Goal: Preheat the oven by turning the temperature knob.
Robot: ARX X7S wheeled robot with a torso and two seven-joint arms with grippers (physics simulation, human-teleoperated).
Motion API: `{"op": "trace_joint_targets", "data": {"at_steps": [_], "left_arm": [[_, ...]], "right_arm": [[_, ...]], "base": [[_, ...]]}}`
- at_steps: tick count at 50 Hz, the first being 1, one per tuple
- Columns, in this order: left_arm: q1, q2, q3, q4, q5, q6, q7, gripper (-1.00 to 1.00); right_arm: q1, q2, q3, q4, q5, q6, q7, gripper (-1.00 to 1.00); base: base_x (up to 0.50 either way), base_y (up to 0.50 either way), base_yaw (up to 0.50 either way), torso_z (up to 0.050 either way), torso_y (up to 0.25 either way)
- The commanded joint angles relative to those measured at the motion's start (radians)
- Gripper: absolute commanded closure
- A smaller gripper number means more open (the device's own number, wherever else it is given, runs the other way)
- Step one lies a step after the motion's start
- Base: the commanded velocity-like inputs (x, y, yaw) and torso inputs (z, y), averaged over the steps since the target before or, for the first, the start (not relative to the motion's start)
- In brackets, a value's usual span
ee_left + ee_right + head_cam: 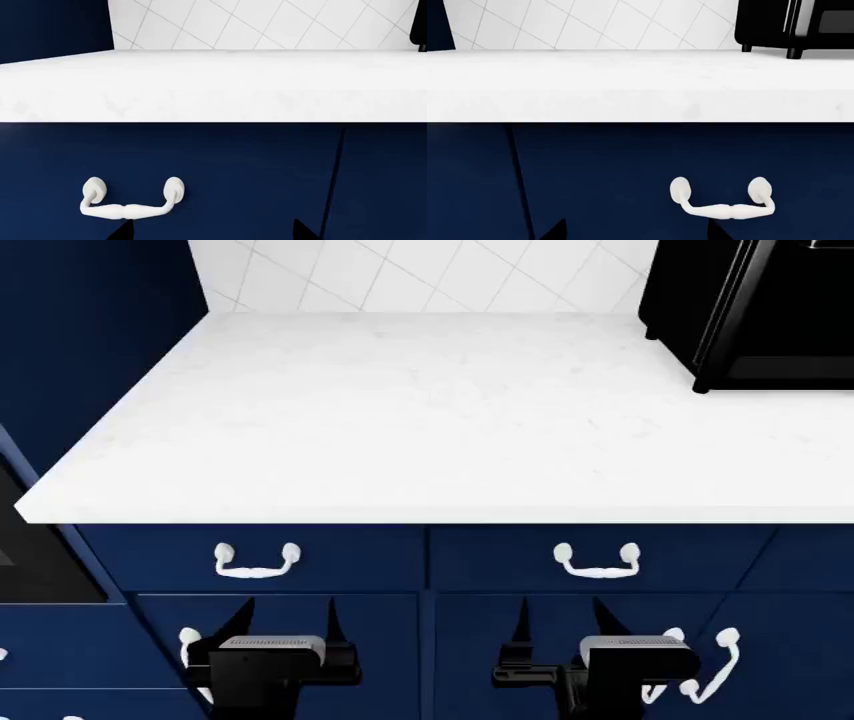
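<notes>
Peeking in at head view's left edge, a dark panel point(34, 550), possibly the oven; no knob showing. Left gripper point(283, 625) and right gripper point(558, 625) are idling low, jaws apart, empty, facing navy drawers point(534, 560). Microwave point(754, 310) is sitting upper right.

I count two white drawer handles point(256, 560) ahead of my two grippers. One white countertop point(400, 420) lies above them, bearing one black microwave point(754, 310).

light: bright, even, flat render | shadows: faint beneath the microwave point(754, 315) (soft edges) | glare: countertop point(400, 410) near the microwave nearly washed out | focus: sharp throughout, no edge distortion
</notes>
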Motion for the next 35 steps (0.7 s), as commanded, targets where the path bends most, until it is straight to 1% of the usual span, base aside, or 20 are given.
{"op": "trace_joint_targets", "data": {"at_steps": [1, 10, 14, 16, 17, 20, 22, 25, 28, 31, 32, 35], "left_arm": [[-0.002, -0.016, 0.017, 0.000, -0.019, -0.002, -0.018, -1.00], [-0.007, -0.043, 0.048, 0.002, -0.050, -0.005, -0.049, -1.00], [-0.008, -0.051, 0.054, 0.008, -0.058, 0.001, -0.061, -1.00], [0.000, -0.059, 0.058, 0.084, -0.043, 0.023, -0.074, -1.00], [0.001, -0.060, 0.056, 0.112, -0.053, 0.013, -0.076, -1.00], [-0.009, -0.073, 0.040, 0.292, -0.062, 0.005, -0.094, -1.00], [-0.018, -0.082, 0.036, 0.363, -0.060, 0.000, -0.102, -1.00], [-0.035, -0.095, 0.026, 0.486, -0.058, -0.026, -0.116, -1.00], [-0.062, -0.104, 0.007, 0.612, -0.097, -0.099, -0.125, -1.00], [-0.080, -0.115, -0.001, 0.685, -0.118, -0.144, -0.132, -1.00], [-0.078, -0.121, -0.001, 0.708, -0.109, -0.129, -0.133, -1.00], [-0.091, -0.129, -0.009, 0.767, -0.121, -0.151, -0.142, -1.00]], "right_arm": [[-0.002, 0.016, -0.021, -0.001, 0.009, -0.005, 0.024, -1.00], [-0.002, 0.044, -0.054, 0.003, 0.029, -0.011, 0.059, -1.00], [0.000, 0.052, -0.064, -0.001, 0.001, -0.026, 0.096, -1.00], [-0.007, 0.053, -0.052, -0.092, -0.028, -0.010, 0.143, -1.00], [-0.009, 0.050, -0.043, -0.122, -0.007, 0.005, 0.146, -1.00], [-0.023, 0.061, -0.041, -0.288, -0.015, 0.042, 0.161, -1.00], [-0.025, 0.068, -0.044, -0.359, -0.029, 0.058, 0.171, -1.00], [-0.033, 0.080, -0.059, -0.467, -0.049, 0.084, 0.174, -1.00], [-0.037, 0.098, -0.086, -0.601, -0.106, 0.099, 0.175, -1.00], [-0.013, 0.103, -0.087, -0.728, -0.107, 0.168, 0.163, -1.00], [-0.002, 0.105, -0.084, -0.761, -0.109, 0.191, 0.162, -1.00], [0.020, 0.109, -0.076, -0.834, -0.101, 0.236, 0.157, -1.00]], "base": [[0.00, 0.00, 0.00, 0.000, 0.000], [0.00, 0.00, 0.00, 0.000, 0.000], [0.00, 0.00, 0.00, 0.000, 0.000], [0.00, 0.00, 0.00, 0.000, 0.000], [0.00, 0.00, 0.00, 0.000, 0.000], [0.00, 0.00, 0.00, 0.000, 0.000], [0.00, 0.00, 0.00, 0.000, 0.000], [0.00, 0.00, 0.00, 0.000, 0.000], [0.00, 0.00, 0.00, 0.000, 0.000], [0.00, 0.00, 0.00, 0.000, 0.000], [0.00, 0.00, 0.00, 0.000, 0.000], [0.00, 0.00, 0.00, 0.000, 0.000]]}}
